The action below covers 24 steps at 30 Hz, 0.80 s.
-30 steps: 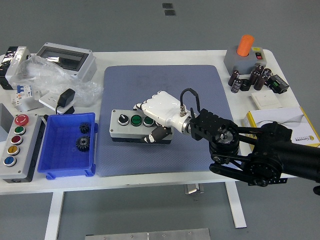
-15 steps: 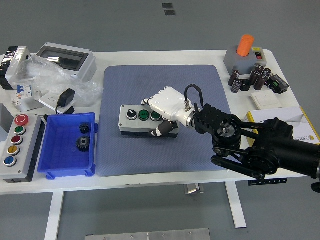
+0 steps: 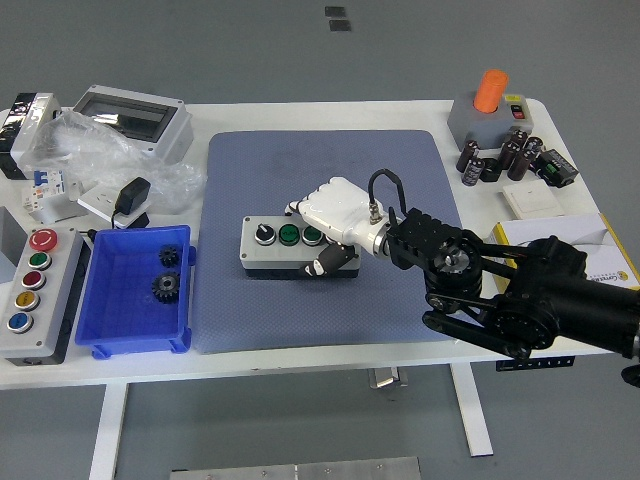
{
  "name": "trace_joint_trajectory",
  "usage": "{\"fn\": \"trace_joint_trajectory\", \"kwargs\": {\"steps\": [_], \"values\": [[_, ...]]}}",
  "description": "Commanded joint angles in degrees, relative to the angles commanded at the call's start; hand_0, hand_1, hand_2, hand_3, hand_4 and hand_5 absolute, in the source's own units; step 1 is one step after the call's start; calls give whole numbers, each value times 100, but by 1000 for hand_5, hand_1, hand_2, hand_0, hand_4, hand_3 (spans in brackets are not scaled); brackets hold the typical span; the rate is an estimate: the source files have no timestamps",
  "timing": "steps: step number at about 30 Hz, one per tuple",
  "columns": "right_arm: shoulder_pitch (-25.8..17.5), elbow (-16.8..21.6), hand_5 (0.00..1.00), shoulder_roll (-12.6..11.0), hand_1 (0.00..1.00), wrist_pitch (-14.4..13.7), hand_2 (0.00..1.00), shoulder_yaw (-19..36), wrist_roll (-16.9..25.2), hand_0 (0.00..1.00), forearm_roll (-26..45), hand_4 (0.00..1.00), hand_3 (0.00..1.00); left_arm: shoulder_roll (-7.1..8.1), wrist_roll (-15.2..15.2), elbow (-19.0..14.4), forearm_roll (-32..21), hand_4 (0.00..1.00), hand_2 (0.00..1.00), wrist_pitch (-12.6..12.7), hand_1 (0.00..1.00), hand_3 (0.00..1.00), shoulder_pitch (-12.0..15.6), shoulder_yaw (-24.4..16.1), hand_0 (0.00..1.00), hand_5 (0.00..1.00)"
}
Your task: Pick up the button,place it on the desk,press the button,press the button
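Observation:
A grey button box (image 3: 280, 245) with a black knob and two green buttons on top lies on the blue mat (image 3: 330, 175) near its middle. My right hand (image 3: 325, 228), white with dark fingertips, is wrapped around the box's right end, fingers over the far side and thumb (image 3: 327, 261) against the near side. The black right arm (image 3: 500, 285) comes in from the right. No left arm shows in the picture.
A blue bin (image 3: 135, 300) with black gears sits left of the mat. A grey panel with coloured buttons (image 3: 30, 292) lies at the far left. Plastic bags, a grey enclosure (image 3: 130, 118), capacitors (image 3: 495, 160), an orange-knobbed box (image 3: 487, 110) and a yellow-edged box (image 3: 560, 250) ring the mat.
My right hand carried the button box up and to the right across the mat over the last second; in the last half second it barely shifted, and the hold stays the same.

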Motion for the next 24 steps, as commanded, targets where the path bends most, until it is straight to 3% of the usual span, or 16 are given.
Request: {"fn": "trace_joint_trajectory", "kwargs": {"steps": [4,5,24], "values": [[-6,-17,92,-6,721,21,747,-3,-10,746,38,599,751,0,2,1,2,418,586,0,623,569,2,-2,639,2],[-7,-16,106,-7,746,24,798,-6,-10,789,51,639,859,0,2,1,2,418,586,-1,624,569,2,-2,639,2],[-11,76,126,-40,750,42,790,-48,-39,786,363,679,873,-10,-1,6,4,412,585,-23,623,567,-1,-5,639,2]]}}
